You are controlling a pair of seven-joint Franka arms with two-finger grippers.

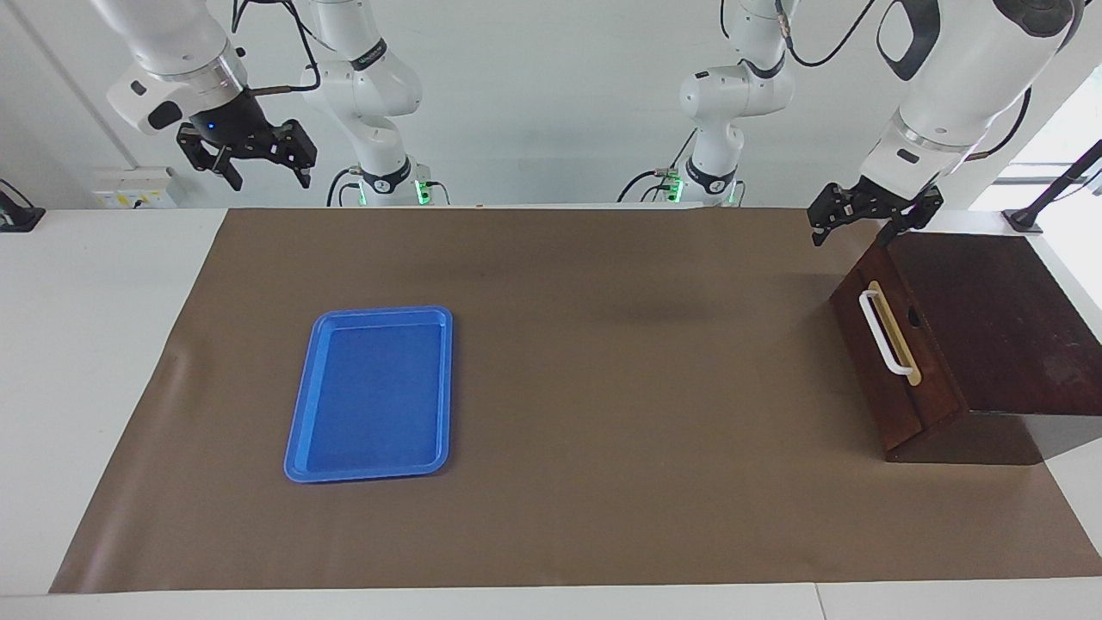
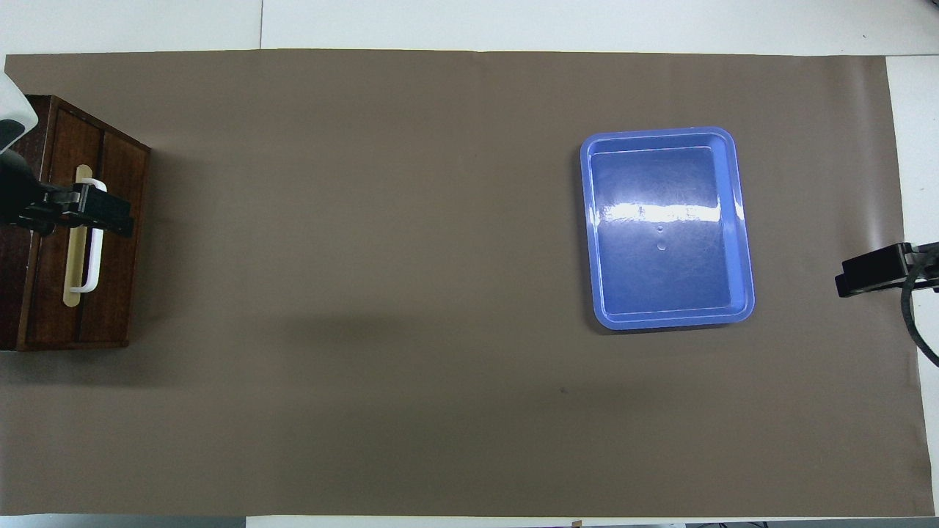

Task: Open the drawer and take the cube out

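Brown paper covers the table; the drawer [image 1: 891, 344] sits shut at my left arm's end, the cube unseen, presumably inside. My left claw [image 1: 869, 215] hangs above its handle [image 1: 884, 332], fingers apart and empty, so next comes lowering onto it. The facing view shows that gap, and my right claw [image 1: 258, 155] waiting apart.

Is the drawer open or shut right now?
Shut. The drawer front sits flush with the dark wooden box, no pale inside shows, and the white handle is untouched.
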